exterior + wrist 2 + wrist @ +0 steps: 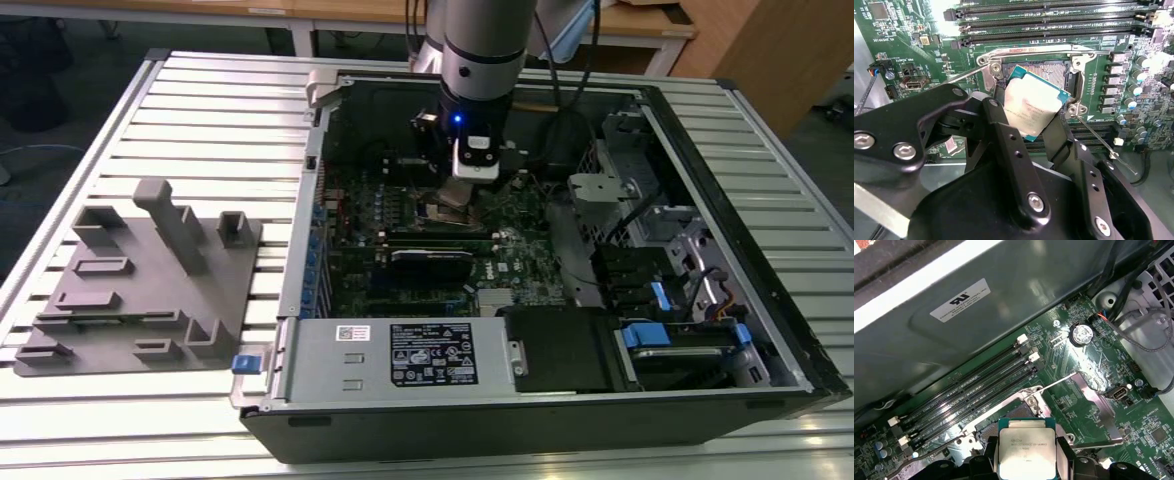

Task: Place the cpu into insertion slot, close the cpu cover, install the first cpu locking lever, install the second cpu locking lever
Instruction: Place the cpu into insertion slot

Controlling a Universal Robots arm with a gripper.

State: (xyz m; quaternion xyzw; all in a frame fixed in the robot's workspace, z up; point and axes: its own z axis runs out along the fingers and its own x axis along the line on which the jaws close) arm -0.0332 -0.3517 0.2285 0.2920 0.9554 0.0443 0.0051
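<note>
Cpu (1036, 107) hangs close over the open insertion slot (1041, 72), pinched at opposite edges between the black fingers (1059, 140). Doing this well likely means levelling it, squaring its corners with the slot, and forcing nothing.

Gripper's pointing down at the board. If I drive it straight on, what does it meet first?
Probably the open insertion slot beneath it: the cpu held between the fingers would touch it before the gripper itself does. Depth is unclear from these views.
</note>
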